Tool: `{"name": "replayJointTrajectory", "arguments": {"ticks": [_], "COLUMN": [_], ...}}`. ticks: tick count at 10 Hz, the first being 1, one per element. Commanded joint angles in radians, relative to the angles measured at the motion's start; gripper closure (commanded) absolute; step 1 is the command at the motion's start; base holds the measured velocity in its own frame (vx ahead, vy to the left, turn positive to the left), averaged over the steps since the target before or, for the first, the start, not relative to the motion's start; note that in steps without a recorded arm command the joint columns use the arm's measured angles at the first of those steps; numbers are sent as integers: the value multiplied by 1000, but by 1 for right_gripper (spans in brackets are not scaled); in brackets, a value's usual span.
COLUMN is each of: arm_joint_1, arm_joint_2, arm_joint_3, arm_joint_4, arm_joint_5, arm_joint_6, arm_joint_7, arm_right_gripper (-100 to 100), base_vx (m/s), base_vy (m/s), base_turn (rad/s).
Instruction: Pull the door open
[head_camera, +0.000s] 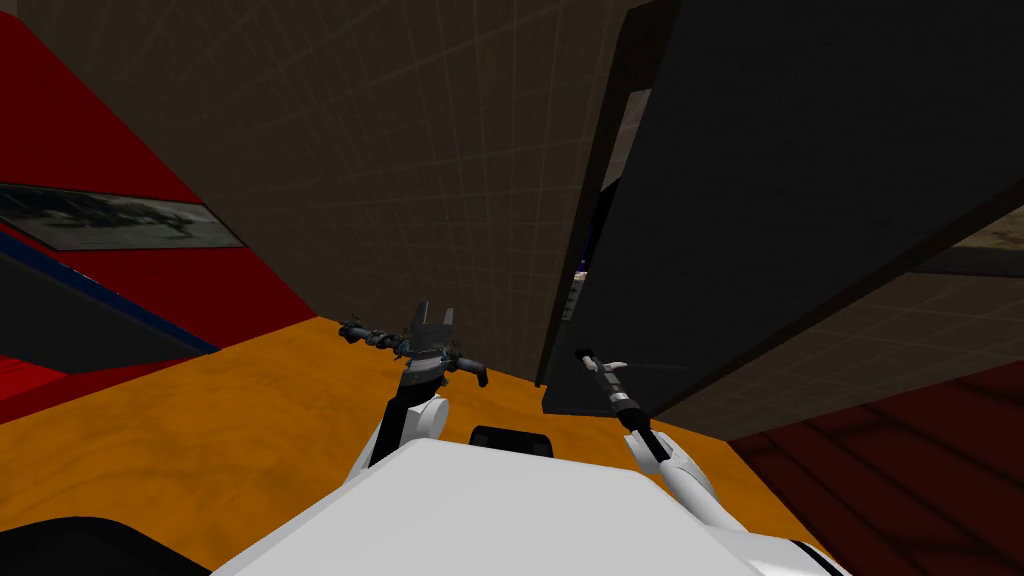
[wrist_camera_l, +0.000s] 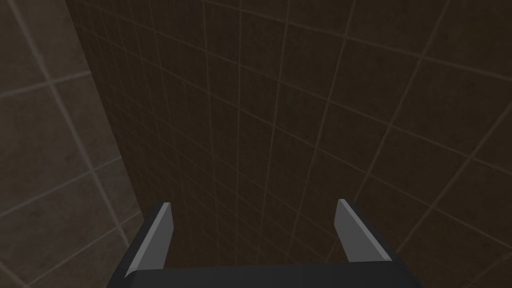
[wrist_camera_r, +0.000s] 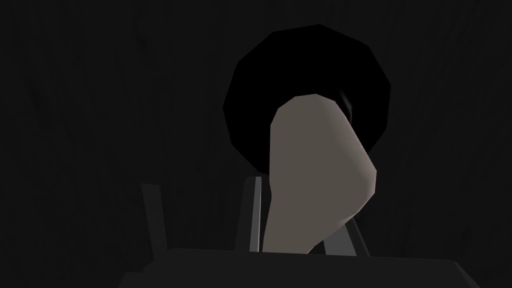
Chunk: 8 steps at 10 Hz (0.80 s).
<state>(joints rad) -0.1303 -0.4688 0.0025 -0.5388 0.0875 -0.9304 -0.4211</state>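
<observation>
While reaching out to the right front, rests with the right gripper (head_camera: 588, 354) at the face of the dark door (head_camera: 800, 180). Has the fingers (wrist_camera_r: 256, 210) drawn close together, one on each side of the pale lever handle (wrist_camera_r: 315, 170), and so appears to have hold of it, somewhat away from the black round plate (wrist_camera_r: 260, 75) behind it. Holds the left gripper (wrist_camera_l: 253, 201) up before the chest, spread wide, with nothing between the blades.

Finds the door standing to the right front, just beside the dark door frame (head_camera: 585, 230), with a narrow gap between both; judged as a little ajar and far from fully open.

Should expect a rigid and probably heavy panel, turning only about its hinges, so better to pull along an arc and not straight back. Can tell the hinge side from here: the right. Best to take hold on the lever toward its free end, for more leverage and less force. Must mind the smooth, rounded shape of the lever, easy to slip off with thin blades under load. Advisable to grip it square, pull slowly, and back away over the orange floor (head_camera: 200, 430) to give the panel room.
</observation>
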Motion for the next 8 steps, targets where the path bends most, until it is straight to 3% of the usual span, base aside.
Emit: {"name": "replayJointTrajectory", "arguments": {"ticks": [1,2,8], "arm_joint_1": [0,18,70], "arm_joint_2": [0,-13,-61], "arm_joint_3": [0,9,32], "arm_joint_4": [0,4,9], "arm_joint_5": [0,7,24], "arm_joint_6": [0,-31,-126], "arm_joint_7": [0,-17,-65], "arm_right_gripper": [100,100,100], "base_vx": [-92,-128,-166], "base_vy": [-32,-44,-77], "base_turn": [16,138,119]}}
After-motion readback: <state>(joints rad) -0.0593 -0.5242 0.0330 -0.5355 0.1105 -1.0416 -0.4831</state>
